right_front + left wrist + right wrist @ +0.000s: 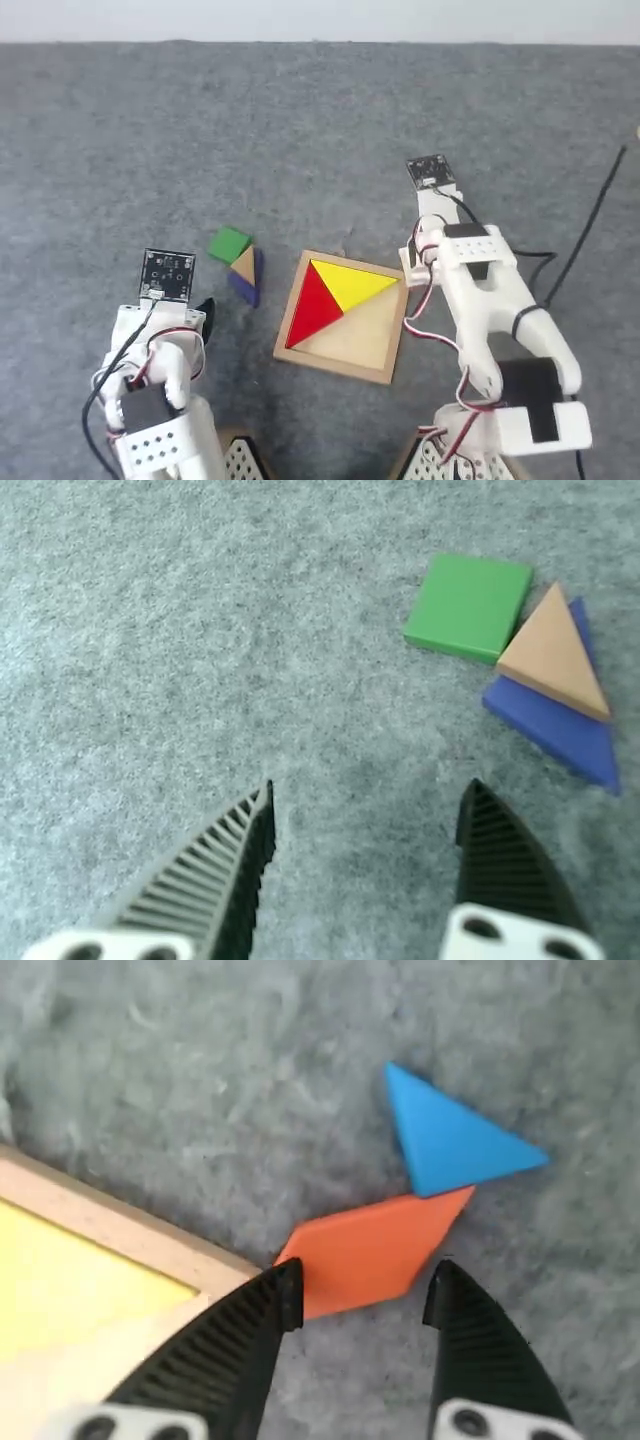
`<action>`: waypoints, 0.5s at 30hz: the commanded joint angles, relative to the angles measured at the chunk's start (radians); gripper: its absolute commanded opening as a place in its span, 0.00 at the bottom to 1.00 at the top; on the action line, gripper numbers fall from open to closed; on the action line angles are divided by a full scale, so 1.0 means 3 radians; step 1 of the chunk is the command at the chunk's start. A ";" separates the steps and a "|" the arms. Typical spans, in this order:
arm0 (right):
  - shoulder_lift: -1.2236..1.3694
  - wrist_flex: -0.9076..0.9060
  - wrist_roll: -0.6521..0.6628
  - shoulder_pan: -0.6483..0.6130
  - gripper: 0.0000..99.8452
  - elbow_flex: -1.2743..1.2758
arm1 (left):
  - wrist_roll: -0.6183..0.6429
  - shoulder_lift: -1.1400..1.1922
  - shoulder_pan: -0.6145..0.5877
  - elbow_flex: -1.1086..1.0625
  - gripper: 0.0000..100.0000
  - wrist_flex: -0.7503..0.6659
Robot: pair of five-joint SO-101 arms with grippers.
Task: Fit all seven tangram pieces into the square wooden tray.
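**Tangram fit: two of seven seated, five still loose**

Status of the square wooden tray: it sits on the grey felt worktop between the two arms. The big red triangle and the big yellow triangle lie inside it, meeting along one edge and filling the half farther from the arm bases. The rest of the tray floor is bare wood. I log that as two placed.

Loose pieces, left group: the green square, the tan triangle and a dark blue piece cluster just beside the tray's left side. The tan triangle lies partly on top of the dark blue one. The left jaws are spread wide and empty above bare felt, near this cluster but not touching it.

Loose pieces, right group: the orange parallelogram lies just outside the tray rim, one corner touching the light blue triangle. The right jaws stand apart around the parallelogram's near edge and are not closed on it.

My estimate: under a third done; the orange parallelogram looks like the next pick.
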State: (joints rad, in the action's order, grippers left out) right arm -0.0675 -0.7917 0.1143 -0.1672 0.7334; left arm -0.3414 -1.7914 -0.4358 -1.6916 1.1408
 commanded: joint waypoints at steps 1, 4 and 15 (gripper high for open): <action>-0.0023 0.0018 -0.0113 0.0013 0.21 -0.0169 | -0.0036 0.0015 0.0000 0.0023 0.28 -0.0010; -0.0069 0.0023 -0.0174 -0.0043 0.21 -0.0210 | -0.0036 0.0015 0.0000 0.0023 0.28 -0.0010; -0.0586 -0.0182 -0.0153 -0.0130 0.22 -0.0184 | -0.0036 0.0015 0.0000 0.0023 0.28 -0.0010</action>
State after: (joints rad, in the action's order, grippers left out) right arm -0.1320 -0.8178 0.0729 -0.1979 0.7319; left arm -0.3414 -1.7914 -0.4358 -1.6916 1.1408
